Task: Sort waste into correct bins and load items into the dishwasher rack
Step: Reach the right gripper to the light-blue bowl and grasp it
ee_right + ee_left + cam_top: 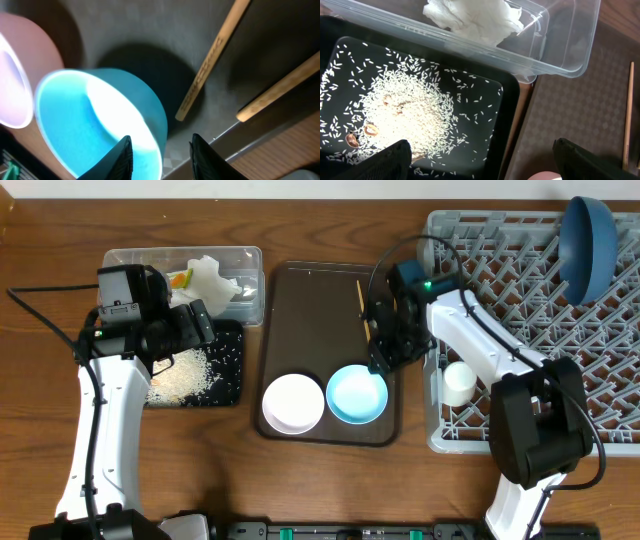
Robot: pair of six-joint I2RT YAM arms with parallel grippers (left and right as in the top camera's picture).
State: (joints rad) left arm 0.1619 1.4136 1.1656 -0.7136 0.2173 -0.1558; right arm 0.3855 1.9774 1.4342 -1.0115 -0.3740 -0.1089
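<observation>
light blue bowl [356,394] is seen on the dark brown serving tray [310,290], just beside the white bowl [292,402]. its rim is straddled by the right gripper [160,160]: one finger is set inside the bowl and the other outside, the jaws are parted, and the wall is not seen to be pinched. two wooden chopsticks [212,55] are laid on the same tray, close to the bowl.

the left gripper [482,160] is held wide apart with nothing in it, above the edge of the black tray [230,380], over which the rice grains [405,115] are spread. the crumpled tissue [475,17] and the snack wrapper [180,278] are contained in the clear tub [245,255], just beside the black tray.

the dark blue plate [587,245] is stood upright in a far corner of the dishwasher rack [600,360], and the small white cup [459,383] is placed near the rack's left wall.
</observation>
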